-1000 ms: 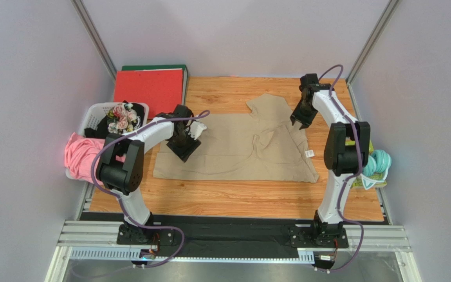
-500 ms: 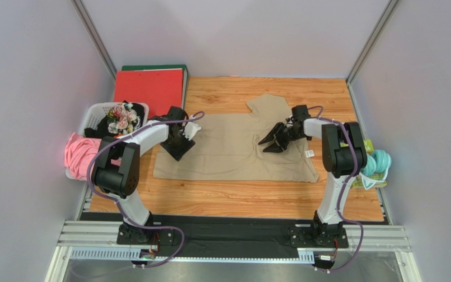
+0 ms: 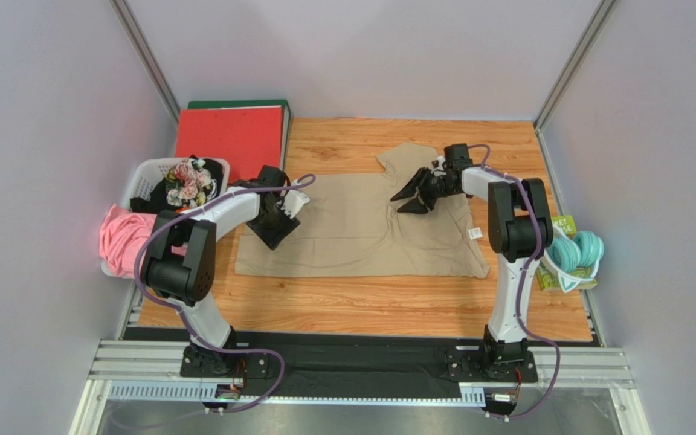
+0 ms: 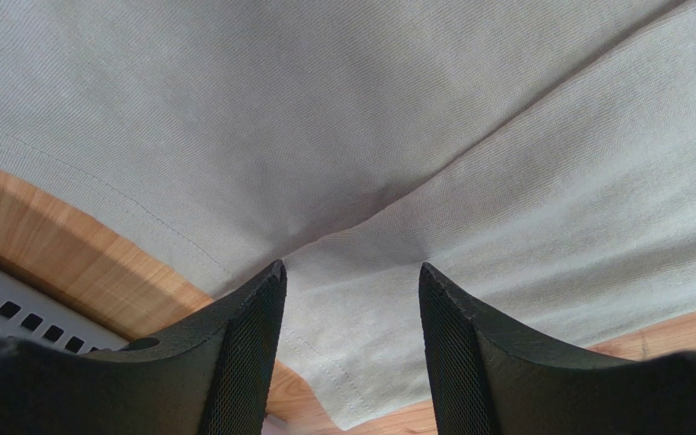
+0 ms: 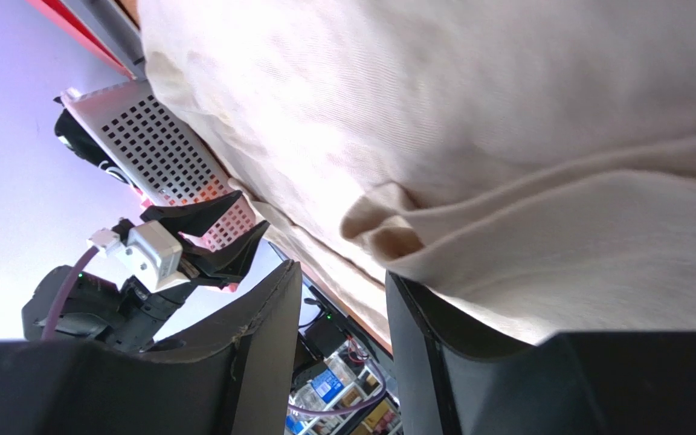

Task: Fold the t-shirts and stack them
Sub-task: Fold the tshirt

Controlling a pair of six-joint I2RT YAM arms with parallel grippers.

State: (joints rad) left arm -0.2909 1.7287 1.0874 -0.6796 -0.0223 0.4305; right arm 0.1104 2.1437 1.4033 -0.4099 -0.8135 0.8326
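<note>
Spread over the middle of the light wooden table (image 3: 343, 304): one large tan-beige short-sleeved cotton t-shirt (image 3: 361, 227), mostly flat, rumpled into folds toward the table's far right. Shows a small white label (image 3: 476, 236) at the hem on the table's right side.

Left gripper (image 3: 273, 234): sits toward the table's left side, low over the shirt's left edge. In the left wrist view (image 4: 350, 272), black fingers (image 4: 252, 344) stand apart, the cloth (image 4: 415, 109) lying flat below the gap with a crease running up from between them; grips nothing.

Right gripper (image 3: 403, 203): reaches across the table's far right part, down at the rumpled sleeve. In the right wrist view (image 5: 341, 272), fingers (image 5: 265, 335) stand apart with open background showing through the gap; a ridge of cloth (image 5: 506, 109) rests against one finger, not pinched.

Off the table's left edge: a white perforated plastic basket (image 3: 143, 172) holding dark and flowered clothes, a pink garment (image 3: 125, 240) draped over its rim. At the table's far left corner: a flat red folder (image 3: 229, 136). Off the table's right edge: a teal bundle (image 3: 583, 249), too small to identify.
</note>
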